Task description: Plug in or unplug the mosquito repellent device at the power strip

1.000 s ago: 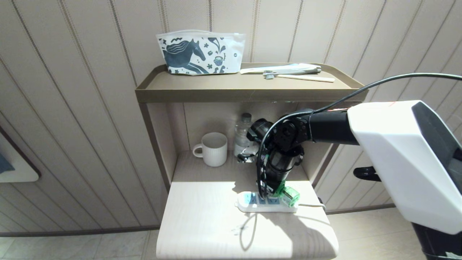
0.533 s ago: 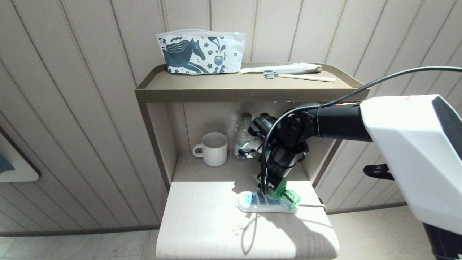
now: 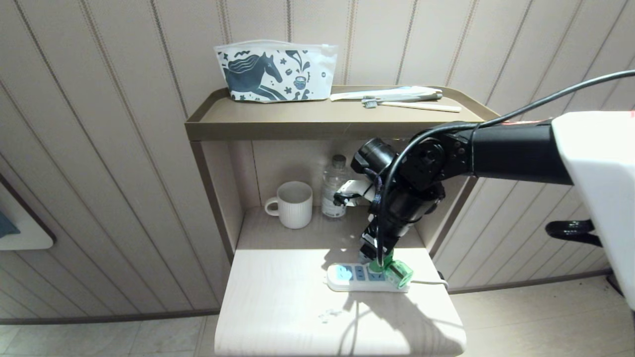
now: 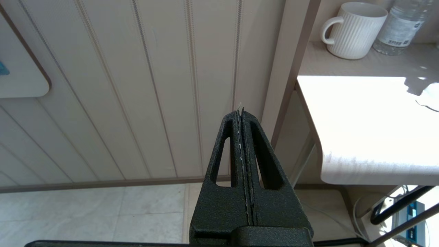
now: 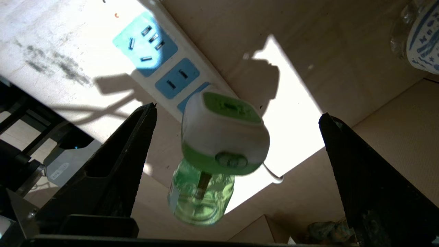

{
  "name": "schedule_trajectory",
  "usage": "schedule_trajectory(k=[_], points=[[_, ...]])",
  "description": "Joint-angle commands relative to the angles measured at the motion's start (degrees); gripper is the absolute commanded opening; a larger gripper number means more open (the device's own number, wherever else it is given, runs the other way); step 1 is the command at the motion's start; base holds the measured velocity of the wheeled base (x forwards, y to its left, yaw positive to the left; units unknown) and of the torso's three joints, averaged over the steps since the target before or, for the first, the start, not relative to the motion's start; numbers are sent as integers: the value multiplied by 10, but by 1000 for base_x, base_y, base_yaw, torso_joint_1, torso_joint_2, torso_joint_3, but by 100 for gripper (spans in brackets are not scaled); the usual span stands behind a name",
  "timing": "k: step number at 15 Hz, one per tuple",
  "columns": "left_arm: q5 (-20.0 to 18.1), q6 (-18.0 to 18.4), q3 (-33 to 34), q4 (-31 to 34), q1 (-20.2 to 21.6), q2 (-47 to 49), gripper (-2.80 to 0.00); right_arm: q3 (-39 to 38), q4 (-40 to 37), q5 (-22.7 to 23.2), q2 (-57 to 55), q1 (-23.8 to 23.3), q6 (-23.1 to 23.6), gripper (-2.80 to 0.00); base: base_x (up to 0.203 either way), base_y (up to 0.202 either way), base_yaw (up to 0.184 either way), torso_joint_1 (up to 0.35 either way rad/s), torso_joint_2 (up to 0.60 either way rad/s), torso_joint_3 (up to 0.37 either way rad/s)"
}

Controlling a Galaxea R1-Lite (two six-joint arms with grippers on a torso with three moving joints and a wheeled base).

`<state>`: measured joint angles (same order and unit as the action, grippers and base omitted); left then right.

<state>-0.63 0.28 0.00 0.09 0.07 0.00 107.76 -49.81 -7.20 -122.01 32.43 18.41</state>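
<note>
- Two jaws of my right gripper (image 3: 378, 257) are standing released above the mosquito repellent device (image 3: 398, 272), which is sitting plugged into the end socket of the power strip (image 3: 355, 277); I am judging a straight retreat safest.
- My left gripper (image 4: 242, 113) is hanging clenched beside the table (image 4: 363, 130), parked.
- My right fingers (image 5: 120, 161) are flanking the device (image 5: 223, 137) without touching; wrist pointing steeply down.

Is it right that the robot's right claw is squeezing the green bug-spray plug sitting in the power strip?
Not quite. The right gripper isn't squeezing: its jaws stand wide open on either side of the mosquito repellent device, touching neither side, as the right wrist view shows. The device does sit in the power strip.
</note>
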Motion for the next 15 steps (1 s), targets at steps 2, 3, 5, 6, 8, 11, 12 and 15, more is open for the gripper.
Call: schedule_trajectory(k=[2,3,5,6,8,11,12,15], points=[[0,0,0,0,0,1,-280,-54,0,0,91,13,1,0,0,0,0,0,0,0],[0,1,0,0,0,1,-280,-69,0,-1,115,19,1,0,0,0,0,0,0,0],[0,0,0,0,0,1,-280,-106,1,-1,167,25,1,-280,0,0,0,0,0,0],[0,0,0,0,0,1,-280,-132,3,0,194,27,2,-280,0,0,0,0,0,0],[0,0,0,0,0,1,-280,-172,21,-2,253,36,2,-280,0,0,0,0,0,0],[0,1,0,0,0,1,-280,-218,32,-2,340,42,-12,-280,0,0,0,0,0,0],[0,0,0,0,0,1,-280,-231,34,-2,369,46,-41,-280,0,0,0,0,0,0],[0,0,0,0,0,1,-280,-285,44,-12,443,51,-226,-280,0,0,0,0,0,0]])
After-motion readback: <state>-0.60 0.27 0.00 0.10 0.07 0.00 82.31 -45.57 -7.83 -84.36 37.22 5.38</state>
